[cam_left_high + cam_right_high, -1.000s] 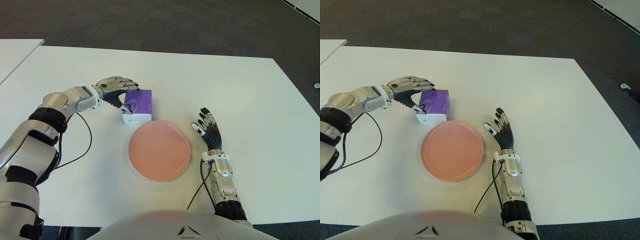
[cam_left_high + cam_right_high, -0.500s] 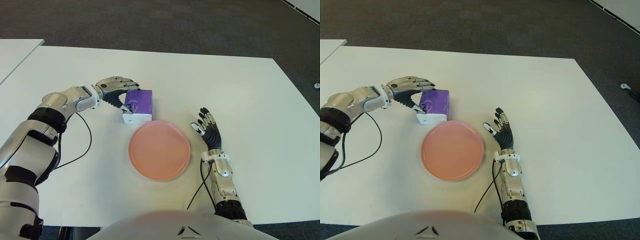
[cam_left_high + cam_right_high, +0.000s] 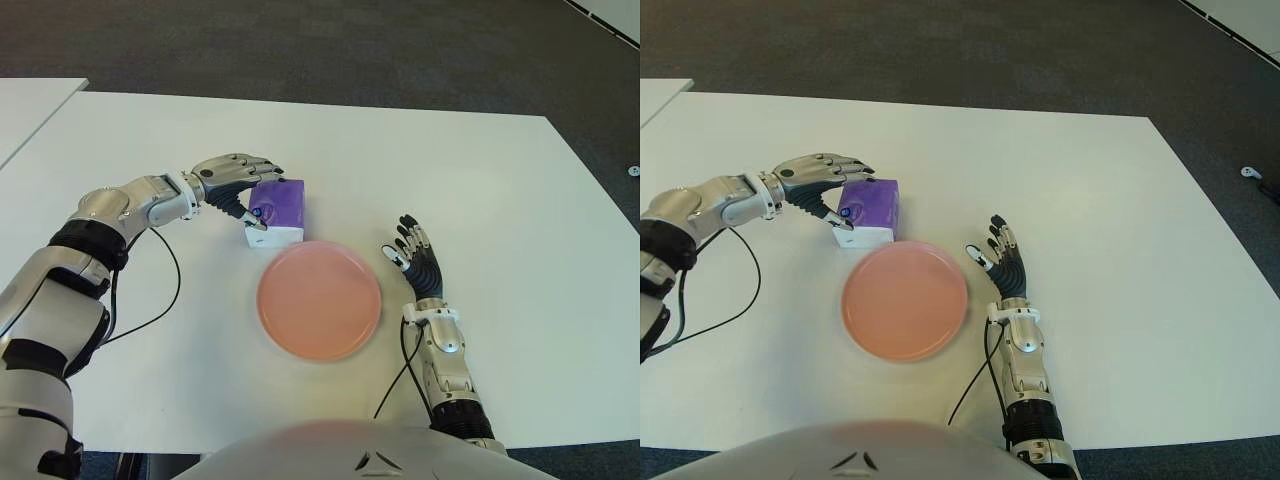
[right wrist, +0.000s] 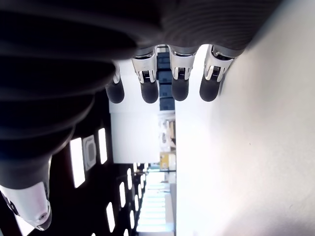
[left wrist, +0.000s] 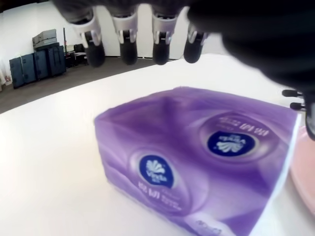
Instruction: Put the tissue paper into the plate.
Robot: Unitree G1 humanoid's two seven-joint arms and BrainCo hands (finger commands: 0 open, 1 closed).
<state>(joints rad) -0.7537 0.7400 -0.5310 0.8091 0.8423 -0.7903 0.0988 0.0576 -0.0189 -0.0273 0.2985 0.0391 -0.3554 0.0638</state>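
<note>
The left hand [image 3: 236, 178] reaches over the purple tissue pack [image 3: 276, 211], its four fingers [image 5: 129, 48] arched above the pack's top and its thumb down at the pack's near-left corner. In the left wrist view the fingertips hang clear of the wrapper, so the hand hovers open over the pack — whether the thumb touches cannot be told. The pack lies flat on the white table [image 3: 480, 180], just beyond the far-left rim of the pink plate [image 3: 319, 299], very close to it. The right hand [image 3: 415, 262] shows just right of the plate, palm sideways with fingers stretched out and slightly spread — it holds nothing.
</note>
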